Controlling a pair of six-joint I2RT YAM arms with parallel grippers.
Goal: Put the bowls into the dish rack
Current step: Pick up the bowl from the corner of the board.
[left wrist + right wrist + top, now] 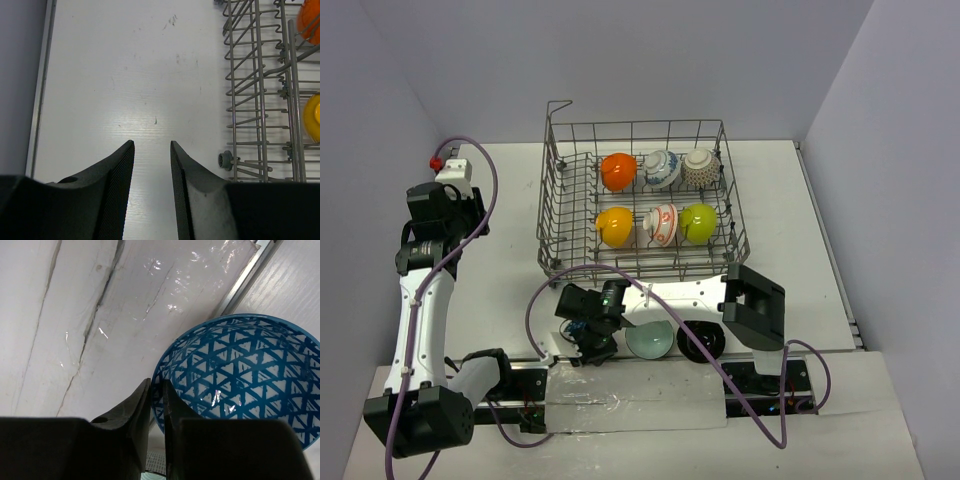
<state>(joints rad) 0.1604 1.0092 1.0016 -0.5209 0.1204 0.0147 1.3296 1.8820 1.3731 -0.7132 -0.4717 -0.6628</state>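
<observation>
The grey wire dish rack (552, 200) (260, 75) holds several bowls on edge: orange (618, 171) (311, 20), blue-and-white (661, 169) and white-patterned (700, 167) in the back row, yellow (614, 226) (312, 117), red-and-white (661, 223) and lime green (698, 222) in front. Near the table's front edge, my right gripper (588, 335) (156, 382) is shut on the rim of a blue-patterned bowl (240, 375). A pale teal bowl (649, 340) and a glossy black bowl (701, 341) lie beside it. My left gripper (448, 200) (152, 142) hangs open over bare table left of the rack.
A shiny white sheet (630, 400) (100, 315) covers the front edge between the arm bases. A small white camera mount with a red plug (450, 165) sits on my left wrist. Purple cables (535, 300) loop beside both arms.
</observation>
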